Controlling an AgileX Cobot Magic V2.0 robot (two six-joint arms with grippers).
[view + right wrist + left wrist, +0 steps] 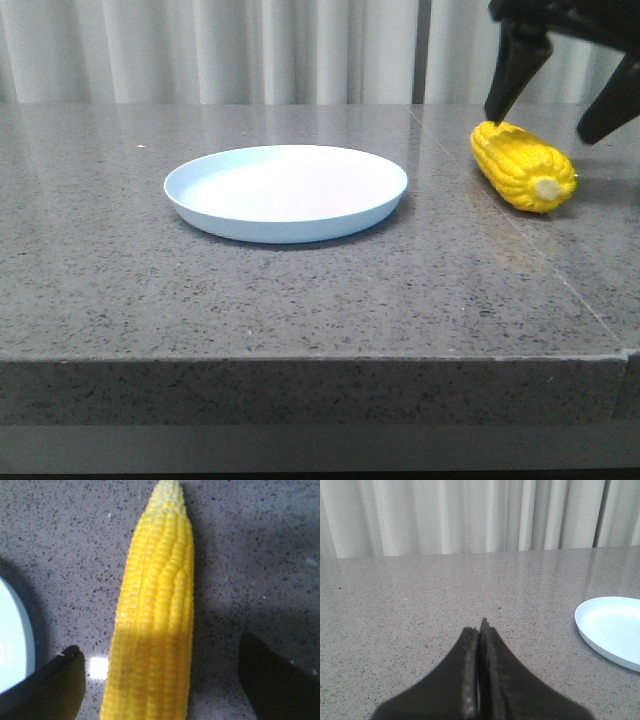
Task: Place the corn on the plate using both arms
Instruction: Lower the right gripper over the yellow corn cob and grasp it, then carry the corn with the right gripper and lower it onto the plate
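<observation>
Fingers [270, 680] astride knobbly corn [155, 625] (spread wide)

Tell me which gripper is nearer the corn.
Right. The right gripper hangs open just above the corn, a finger on each side. The left gripper is shut over bare table, left of the plate.

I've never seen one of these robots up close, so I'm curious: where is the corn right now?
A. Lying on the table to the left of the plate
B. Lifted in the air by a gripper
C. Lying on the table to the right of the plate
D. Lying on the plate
C: the corn lies on the table right of the empty plate, with the open right gripper straddling it, not gripping.
</observation>
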